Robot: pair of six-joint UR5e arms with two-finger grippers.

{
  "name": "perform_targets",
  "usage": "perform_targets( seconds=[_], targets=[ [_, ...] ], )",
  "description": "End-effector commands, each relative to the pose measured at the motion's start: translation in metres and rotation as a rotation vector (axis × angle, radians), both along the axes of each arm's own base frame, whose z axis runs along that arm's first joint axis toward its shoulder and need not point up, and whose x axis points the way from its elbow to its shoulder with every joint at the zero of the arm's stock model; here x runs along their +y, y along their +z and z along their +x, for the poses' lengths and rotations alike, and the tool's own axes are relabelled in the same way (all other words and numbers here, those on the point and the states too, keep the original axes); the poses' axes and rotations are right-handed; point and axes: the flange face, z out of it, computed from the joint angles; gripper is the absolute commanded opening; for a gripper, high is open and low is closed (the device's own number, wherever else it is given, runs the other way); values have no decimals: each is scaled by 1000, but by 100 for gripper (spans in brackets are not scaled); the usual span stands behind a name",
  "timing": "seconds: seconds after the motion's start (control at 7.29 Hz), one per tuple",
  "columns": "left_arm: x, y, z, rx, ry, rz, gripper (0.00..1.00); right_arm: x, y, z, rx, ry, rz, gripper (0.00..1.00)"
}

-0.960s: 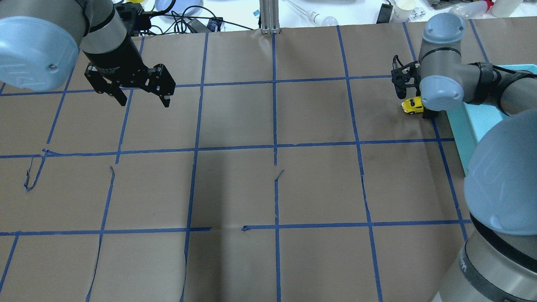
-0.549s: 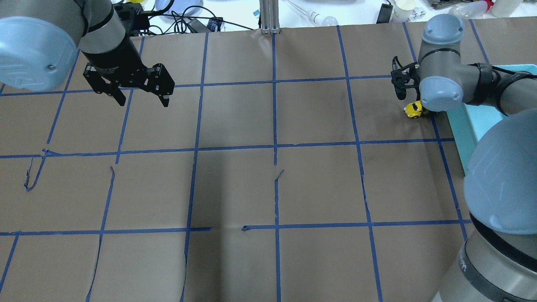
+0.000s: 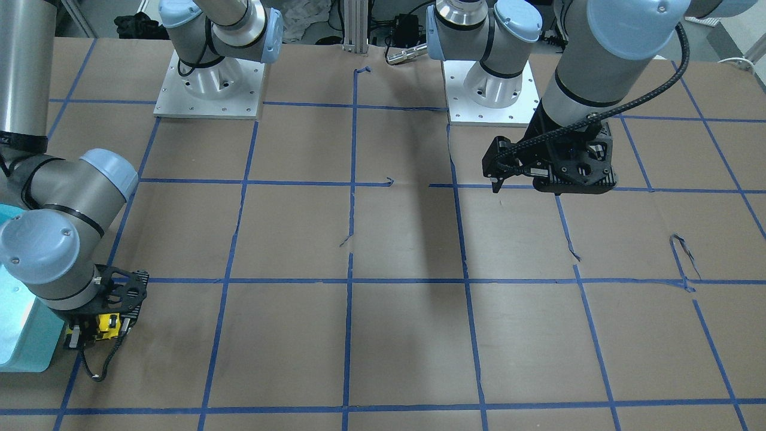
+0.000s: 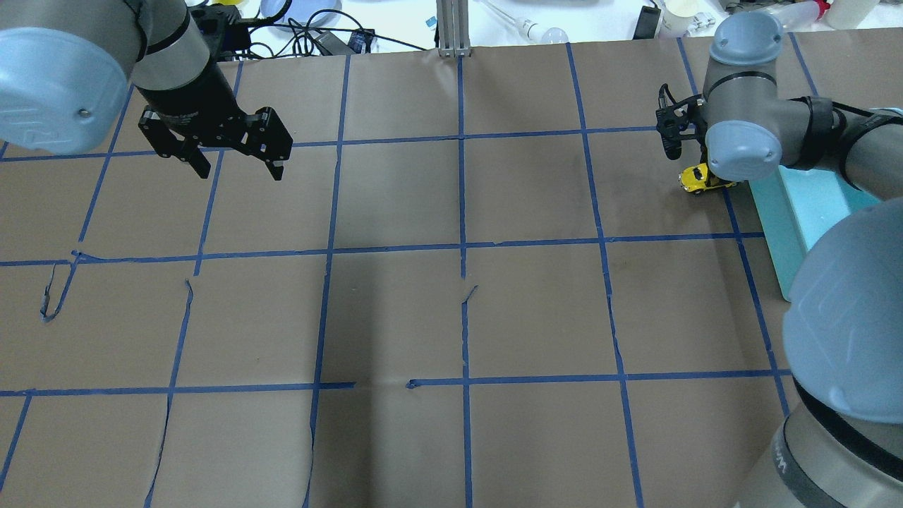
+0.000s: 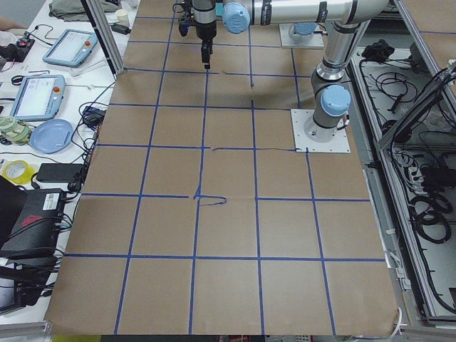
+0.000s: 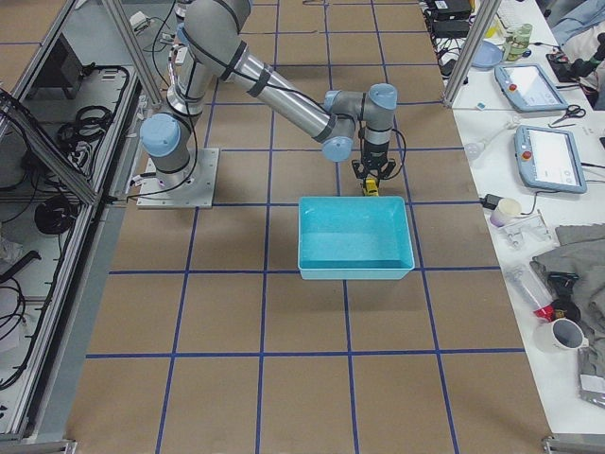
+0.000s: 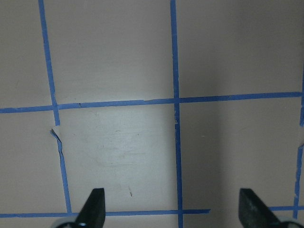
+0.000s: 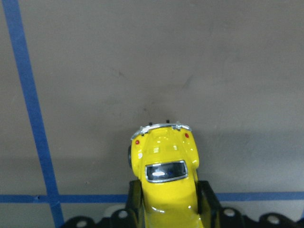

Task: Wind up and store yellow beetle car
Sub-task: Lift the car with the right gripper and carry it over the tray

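Nearest the lens in the right wrist view, the two black fingers (image 8: pixel 205 202) of the right gripper (image 8: pixel 168 203) press on the flanks of the yellow beetle car (image 8: pixel 164 183). The car sits between them with one rounded end, chrome bumper and dark window projecting forward. Beyond it we see brown paper and a strip of blue tape (image 8: pixel 28 118). This view shows the clamp directly. In the overhead view the wrist joint hides the fingers, and only one end of the car (image 4: pixel 697 178) shows. We cannot tell from any view whether its wheels touch the paper.

The left wrist view shows two widely parted fingertips (image 7: pixel 95 211) with only taped paper between them. Overhead, we confirm that the left gripper (image 4: pixel 240 169) hangs spread and empty above the table (image 4: pixel 536 310), well apart from the car.

The front-facing view places the car (image 3: pixel 108 323) in the right gripper (image 3: pixel 99 328), just beside the teal bin (image 3: pixel 24 359). Farthest off, the right-side view shows the car (image 6: pixel 371 186) outside the bin's far wall (image 6: pixel 354 200).
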Motion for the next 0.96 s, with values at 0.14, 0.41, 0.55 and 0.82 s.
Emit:
perform_targets(
  seconds=[0.14, 0.41, 0.55, 0.82],
  targets=[
    [0, 2, 1, -2, 9, -7, 100, 21, 78, 40, 8, -8, -59, 0],
    [-1, 8, 7, -11, 20, -11, 100, 40, 125, 11, 23, -24, -97, 0],
    [-1, 11, 10, -11, 15, -22, 100, 41, 130, -40, 46, 64, -68, 0],
    [1, 18, 12, -13, 14, -31, 100, 58, 122, -145, 39, -16, -30, 0]
  ],
)
